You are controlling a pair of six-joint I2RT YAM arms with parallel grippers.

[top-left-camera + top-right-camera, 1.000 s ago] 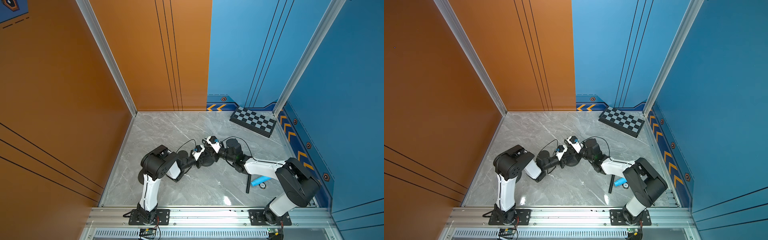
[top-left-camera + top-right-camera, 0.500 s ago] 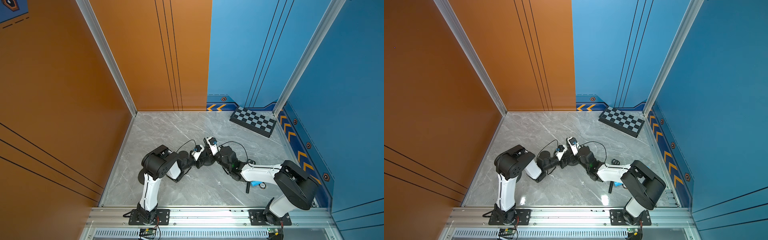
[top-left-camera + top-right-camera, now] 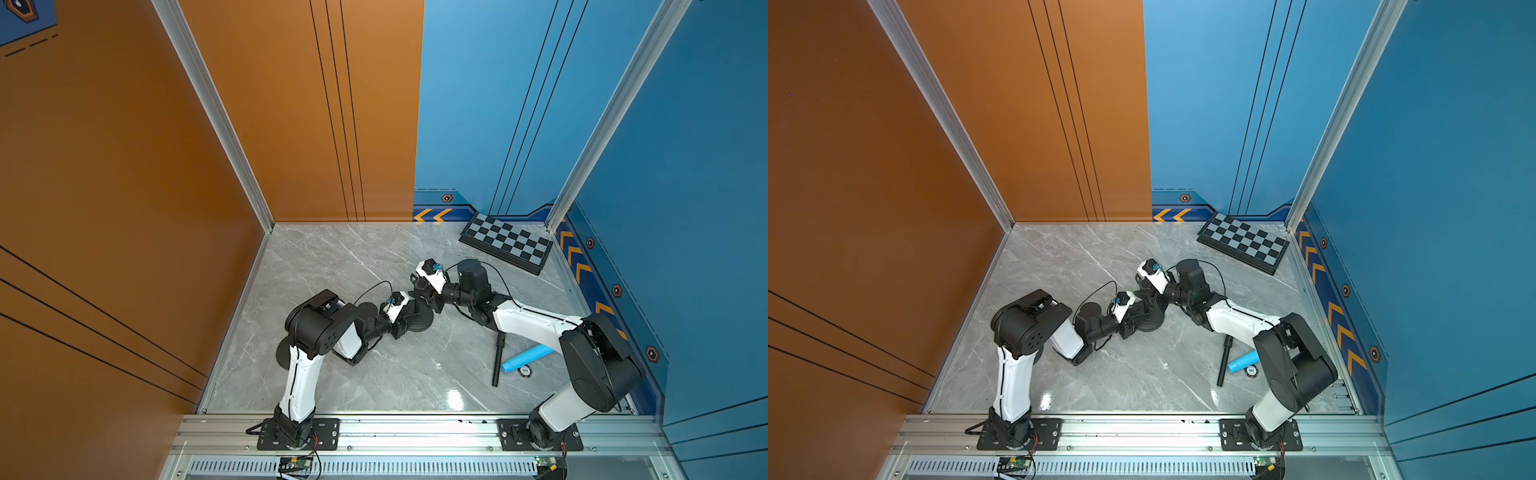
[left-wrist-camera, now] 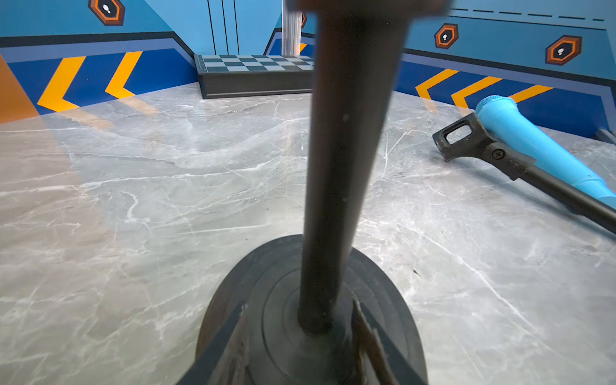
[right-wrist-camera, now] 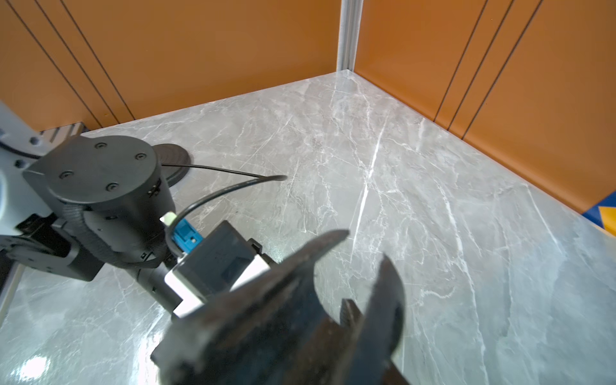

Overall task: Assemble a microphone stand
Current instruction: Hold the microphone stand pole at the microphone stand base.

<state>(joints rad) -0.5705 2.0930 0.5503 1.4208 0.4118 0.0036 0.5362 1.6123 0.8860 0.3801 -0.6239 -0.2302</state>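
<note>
Since the pole [image 4: 336, 166] stands upright in the round base [image 3: 417, 323] near the middle of the marble table [image 3: 332, 257], its long axis straight up, we judge the lower joint made and the clip rod [image 3: 498, 361] the next piece to fetch. The left gripper [image 4: 300, 305] sits low at the pole's foot, with its fingers [image 4: 241, 330] apart on either side and a gap showing to the pole, so we read nothing as clamped. The right gripper [image 5: 365, 248] hangs near the stand, its fingers parted with bare table between them, holding nothing.

What the move turns on is this: the clip rod lies flat, well apart from both grippers, on the right arm's side and close under that arm, so we take the right arm as the nearer. Its long axis runs from the front rail towards the back wall, and the clip head points away from the rail. The blue microphone [image 3: 528, 357] lies just beside it at an angle; whether they touch we cannot tell
</note>
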